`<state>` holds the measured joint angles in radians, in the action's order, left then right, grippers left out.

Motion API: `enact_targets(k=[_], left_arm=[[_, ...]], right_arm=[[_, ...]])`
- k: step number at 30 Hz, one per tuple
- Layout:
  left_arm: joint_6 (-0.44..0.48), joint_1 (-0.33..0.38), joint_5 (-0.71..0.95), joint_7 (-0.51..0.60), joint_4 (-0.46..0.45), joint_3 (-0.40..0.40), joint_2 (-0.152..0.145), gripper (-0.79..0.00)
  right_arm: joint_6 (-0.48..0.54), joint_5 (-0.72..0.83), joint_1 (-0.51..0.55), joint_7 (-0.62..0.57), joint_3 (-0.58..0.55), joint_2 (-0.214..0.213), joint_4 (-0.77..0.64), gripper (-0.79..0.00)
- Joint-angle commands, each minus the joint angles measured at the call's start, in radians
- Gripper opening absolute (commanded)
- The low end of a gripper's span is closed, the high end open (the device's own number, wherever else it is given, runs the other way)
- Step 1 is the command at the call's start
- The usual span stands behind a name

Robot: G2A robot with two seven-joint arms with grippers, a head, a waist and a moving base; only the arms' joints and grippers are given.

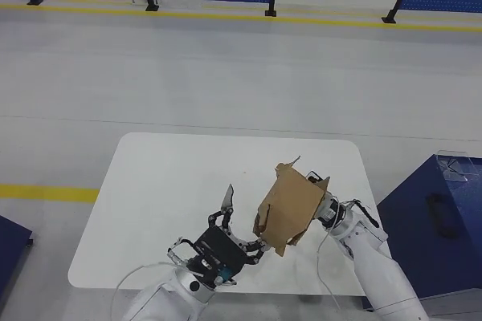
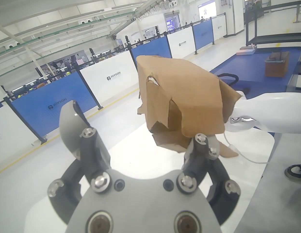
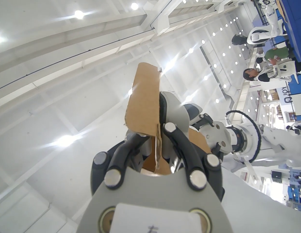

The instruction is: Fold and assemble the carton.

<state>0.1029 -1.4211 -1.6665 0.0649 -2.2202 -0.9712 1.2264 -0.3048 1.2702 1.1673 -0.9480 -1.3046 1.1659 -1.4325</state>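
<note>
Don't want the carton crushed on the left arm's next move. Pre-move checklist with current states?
1. right gripper hold on carton: ok, shut on a wall edge.
2. left gripper open: ok, jaws spread wide.
3. Carton off the table: ok, held in the air.
4. lower flaps tucked: not ok, they hang loose and uneven.
5. left finger touching a flap: cannot tell, it sits right at one.

a big factory-style hall laid out as robot work stations: pale glossy floor with yellow lane lines, far rows of blue and white partition panels, high beamed ceiling with spot lamps, other white robots, a blue table on the right.
</note>
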Motion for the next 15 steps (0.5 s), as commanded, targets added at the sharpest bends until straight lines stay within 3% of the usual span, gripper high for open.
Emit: enact_targets(k=[1, 11, 15], left_arm=[[0.002, -0.003, -0.023, 0.003, -0.005, 0.009, 0.001, -0.046], [-0.015, -0.026, -0.205, 0.017, -0.028, 0.052, 0.003, -0.031], [-0.009, -0.024, -0.273, 0.034, -0.035, 0.073, 0.005, -0.062]], right_arm=[[0.002, 0.003, -0.003, 0.008, 0.002, 0.002, 0.002, -0.785], [0.037, -0.013, -0.01, 0.033, 0.02, 0.01, 0.006, -0.785], [0.041, -0.019, -0.009, 0.028, 0.022, 0.012, 0.007, -0.785]])
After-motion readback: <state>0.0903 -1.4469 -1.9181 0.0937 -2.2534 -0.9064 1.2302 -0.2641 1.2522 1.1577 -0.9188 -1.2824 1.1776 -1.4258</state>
